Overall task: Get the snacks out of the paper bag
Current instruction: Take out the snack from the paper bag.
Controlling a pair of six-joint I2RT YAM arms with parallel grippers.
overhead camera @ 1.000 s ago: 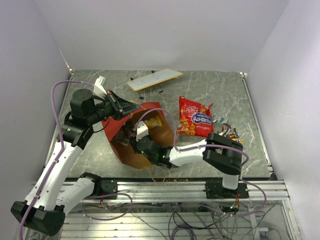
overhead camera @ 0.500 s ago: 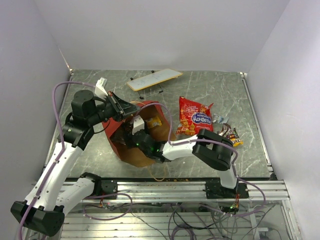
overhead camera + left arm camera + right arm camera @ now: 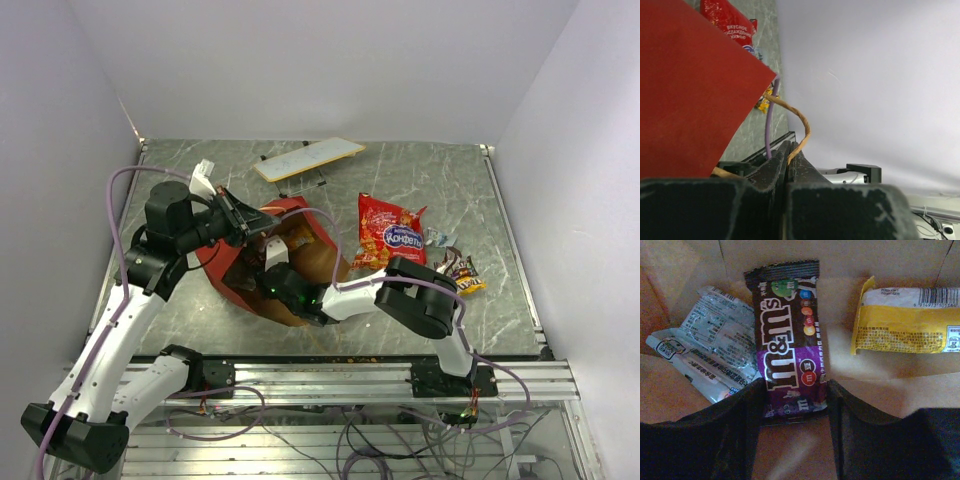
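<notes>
The red paper bag lies tilted on the table, its brown inside facing my right arm. My left gripper is shut on its tan string handle, next to the bag's red wall. My right gripper is inside the bag and open. Its fingers stand either side of the near end of a brown and purple candy packet. A silver packet lies to its left and a yellow packet to its right. The red chip bag and small candy packets lie on the table outside.
A flat white board on thin legs stands at the back. White walls close in the table on three sides. A metal rail runs along the front edge. My right arm bends across the table in front of the bag.
My right gripper has pushed further down, deeper into the bag. The bag has tipped lower and flatter. My left gripper keeps hold of the handle.
</notes>
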